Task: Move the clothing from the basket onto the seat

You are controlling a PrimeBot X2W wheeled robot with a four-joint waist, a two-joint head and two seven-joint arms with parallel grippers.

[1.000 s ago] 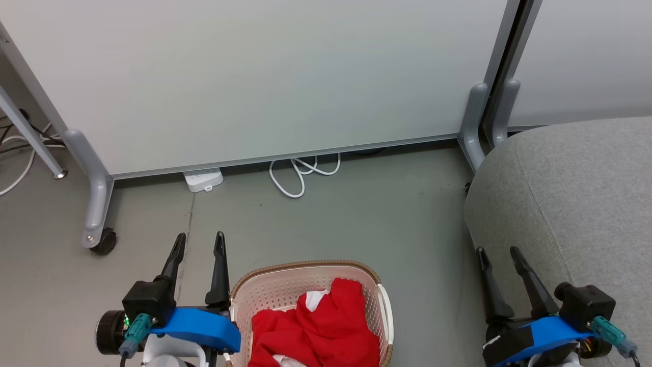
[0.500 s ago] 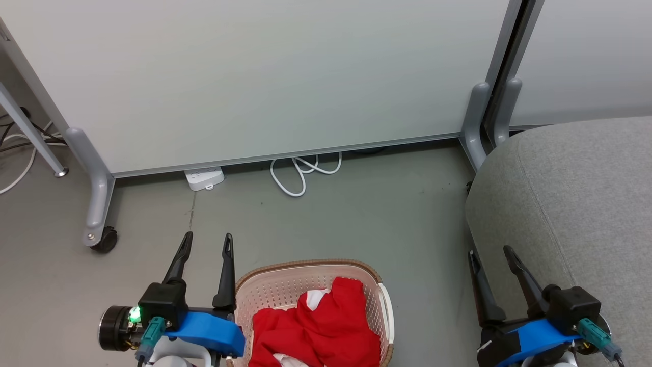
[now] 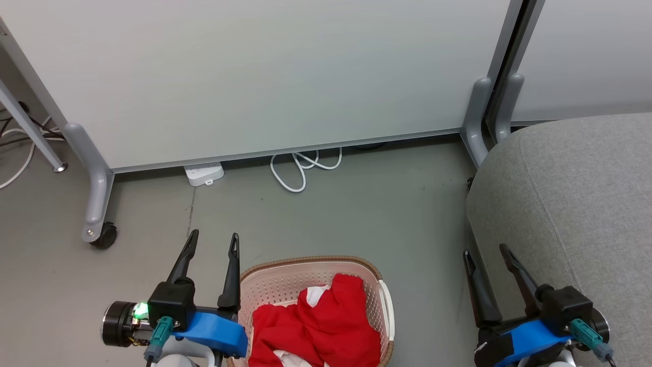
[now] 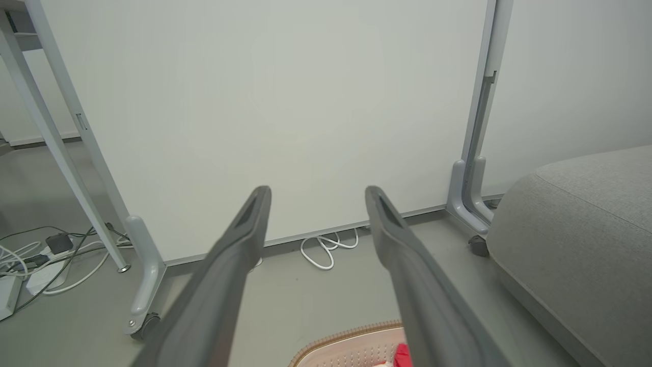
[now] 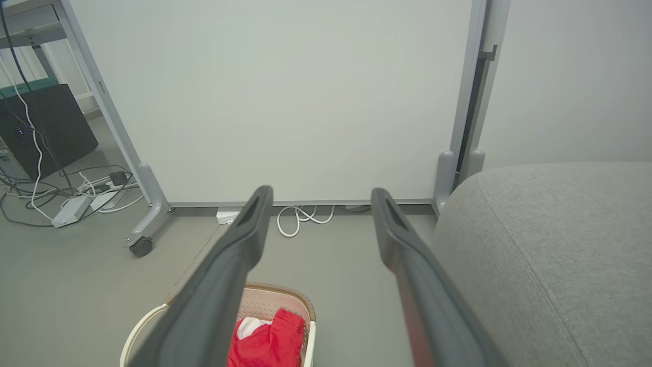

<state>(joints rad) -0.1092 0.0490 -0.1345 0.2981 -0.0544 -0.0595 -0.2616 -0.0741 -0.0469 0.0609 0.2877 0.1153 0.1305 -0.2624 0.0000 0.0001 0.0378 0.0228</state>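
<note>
The red clothing [image 3: 316, 326] lies crumpled inside the cream basket [image 3: 275, 288] with a brown rim, on the floor at the bottom centre of the head view. My left gripper [image 3: 213, 240] stands open just left of the basket, fingers pointing away, nothing between them. My right gripper [image 3: 486, 252] is open as well, hovering beside the front left edge of the grey seat [image 3: 580, 193]. In the right wrist view the clothing [image 5: 270, 341] and basket [image 5: 277, 298] show low between the open fingers, the seat [image 5: 550, 244] to the right. The left wrist view catches the basket rim [image 4: 346, 337] and the seat [image 4: 580, 224].
A white partition panel [image 3: 265, 76] on grey wheeled feet [image 3: 99, 234] stands behind the basket. A looped white cable [image 3: 300, 171] and a power strip [image 3: 204, 174] lie at its base. More cables [image 5: 76, 199] lie at far left. Bare grey floor [image 3: 356, 219] separates basket, panel and seat.
Both grippers have shifted inward toward the basket and slightly forward, staying open. The head view has tilted a little, so the scene sits slightly higher. The clothing has not moved.
</note>
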